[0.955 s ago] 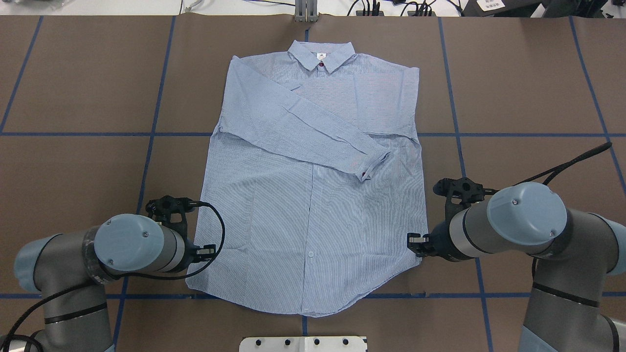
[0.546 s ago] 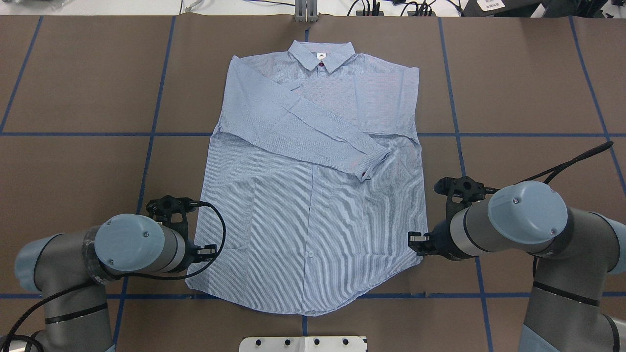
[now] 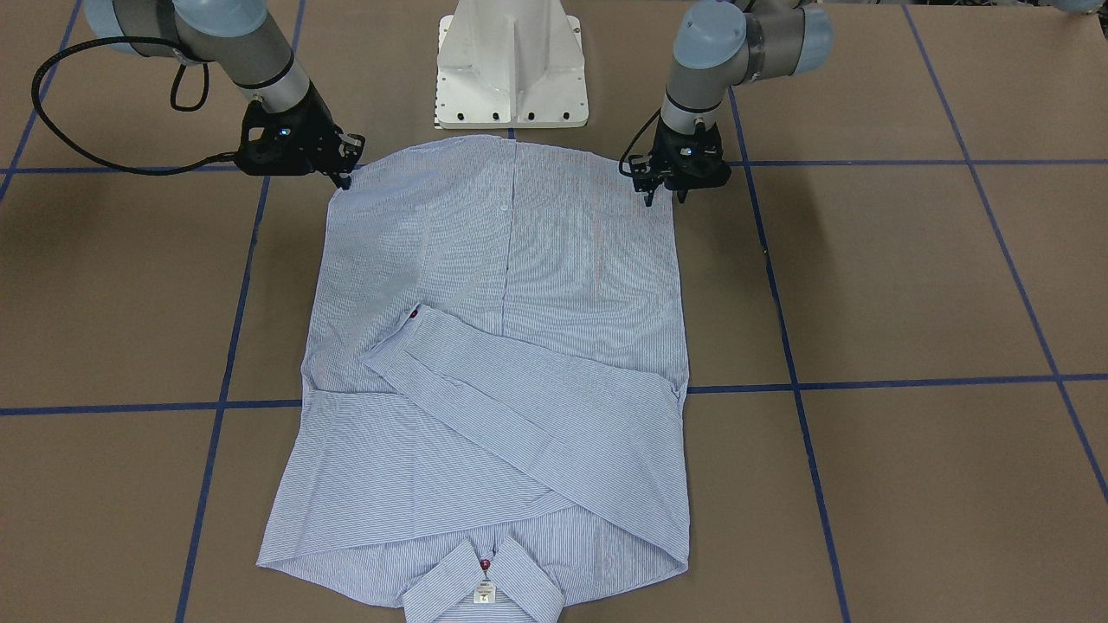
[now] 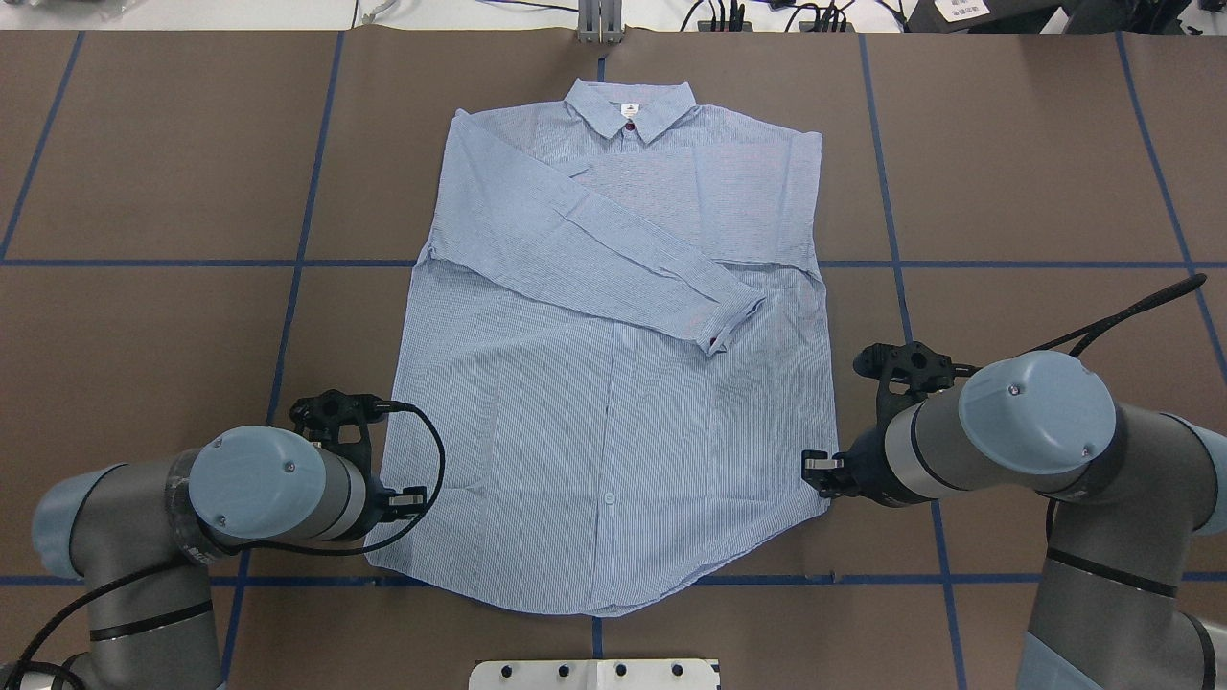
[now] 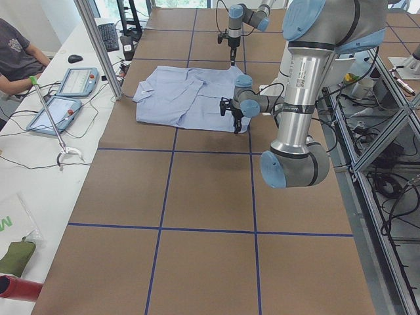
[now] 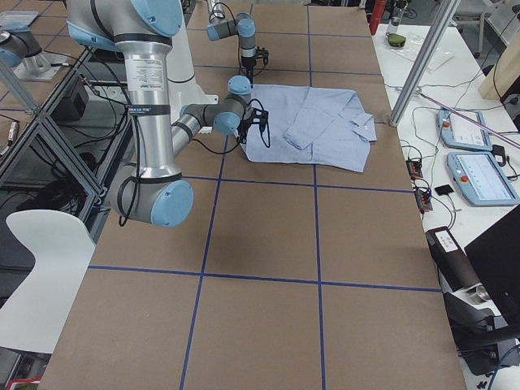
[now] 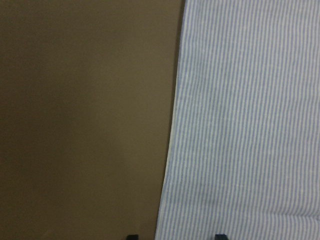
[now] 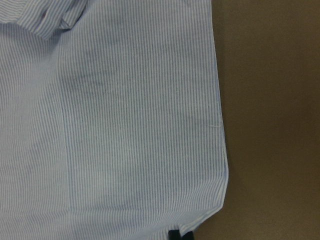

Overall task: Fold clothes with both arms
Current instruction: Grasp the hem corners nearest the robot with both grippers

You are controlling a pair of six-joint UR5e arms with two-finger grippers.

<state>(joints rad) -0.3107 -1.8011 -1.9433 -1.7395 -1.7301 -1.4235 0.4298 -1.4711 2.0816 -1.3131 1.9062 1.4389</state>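
on matte brown table (image 4: 144, 144), finely striped shirt (image 4: 613, 460) lies flat, hem rounded.

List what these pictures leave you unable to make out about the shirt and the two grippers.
- Under sleeve: its cuff lies hidden beneath the top sleeve, overhead and front.
- Collar label: print too small in overhead and front views.
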